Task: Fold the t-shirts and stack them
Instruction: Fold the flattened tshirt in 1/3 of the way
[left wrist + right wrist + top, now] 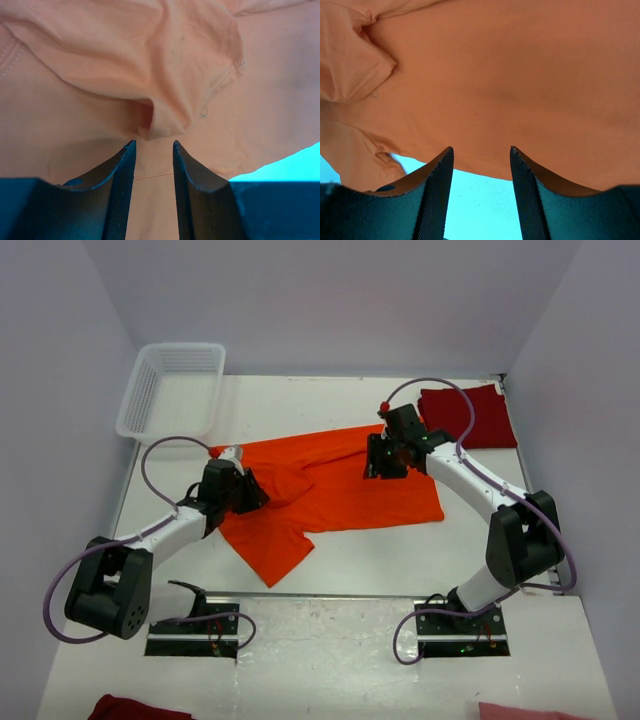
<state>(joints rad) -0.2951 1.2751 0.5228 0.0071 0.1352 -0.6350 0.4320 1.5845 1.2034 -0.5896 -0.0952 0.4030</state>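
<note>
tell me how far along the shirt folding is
Done: the dark red t-shirt lies folded at the far right corner. In hand: the orange t-shirt is spread but rumpled mid-table, the left gripper at its left edge, the right gripper over its right part. Still to do: fold the orange one and stack it on the red.

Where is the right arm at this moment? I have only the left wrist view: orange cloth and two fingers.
Observer: The right gripper is low over the right part of the orange t-shirt, jaws apart, by one of its edges.
Operator: Is there a second shirt on the table?
Observer: Yes, a dark red t-shirt lies folded flat in the far right corner; it seems clear of the orange one.
Operator: And the basket?
Observer: The white basket stands in the far left corner, touching neither shirt.
</note>
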